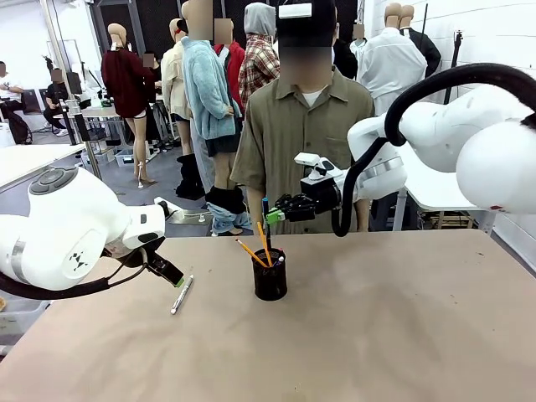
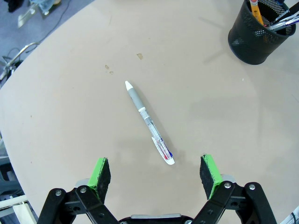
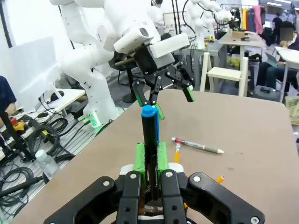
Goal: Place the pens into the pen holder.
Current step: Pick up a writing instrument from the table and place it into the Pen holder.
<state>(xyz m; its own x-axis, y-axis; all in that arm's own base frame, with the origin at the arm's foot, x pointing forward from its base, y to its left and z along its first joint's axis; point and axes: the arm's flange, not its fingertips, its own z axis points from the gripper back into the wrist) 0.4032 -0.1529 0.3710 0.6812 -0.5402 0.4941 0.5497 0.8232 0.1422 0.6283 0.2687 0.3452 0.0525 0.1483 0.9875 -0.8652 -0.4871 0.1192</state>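
The black mesh pen holder (image 1: 270,278) stands mid-table with two yellow-orange pencils (image 1: 254,252) leaning in it. Just above it, my right gripper (image 1: 273,216) is shut on a dark blue-black pen (image 1: 266,213), held upright over the cup. In the right wrist view that pen (image 3: 149,133) rises between the green pads of the gripper (image 3: 150,156). A white and grey pen (image 1: 182,295) lies flat on the table left of the holder. My left gripper (image 1: 172,275) hovers open right over it. In the left wrist view the pen (image 2: 149,122) lies just ahead of the gripper (image 2: 155,173), with the holder (image 2: 259,35) at top right.
A person (image 1: 306,126) stands at the far edge of the table, behind the holder. The brown table top (image 1: 402,335) is bare to the right and in front. In the right wrist view the left arm's gripper (image 3: 163,86) hangs beyond the white pen (image 3: 198,145).
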